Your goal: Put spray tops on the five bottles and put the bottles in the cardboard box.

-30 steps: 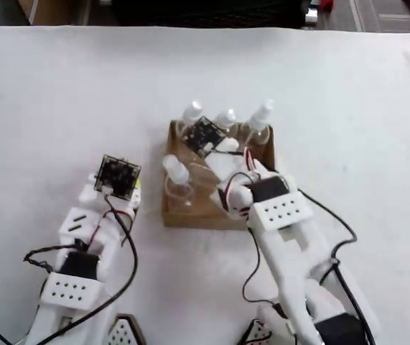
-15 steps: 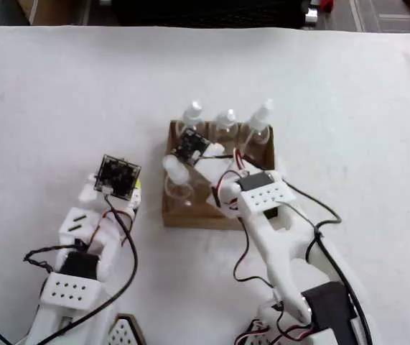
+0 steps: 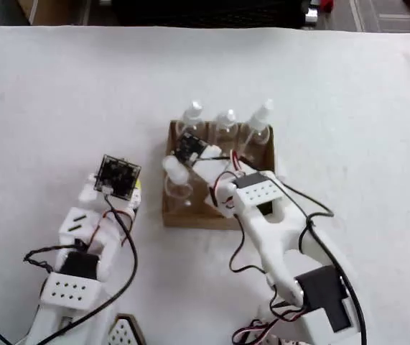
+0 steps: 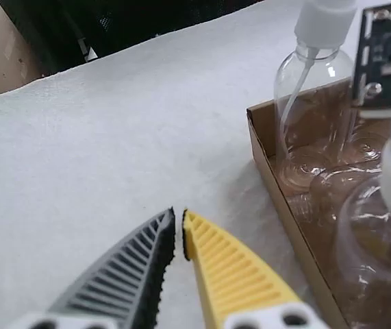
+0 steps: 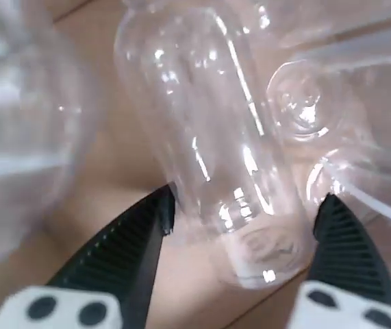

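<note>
White table lay open all round the cardboard box. At the box's 8 o'clock was the left gripper, fingers together. Inside the box the right gripper stood spread, a clear bottle between its fingers and spray-topped bottles at 12 o'clock.

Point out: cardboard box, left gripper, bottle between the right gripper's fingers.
cardboard box point(image 3: 187, 218), high view, on its near outer wall.
left gripper point(image 4: 179, 214), left wrist view, midway between its fingertips.
bottle point(image 5: 216, 151), right wrist view, middle of the clear body.
</note>
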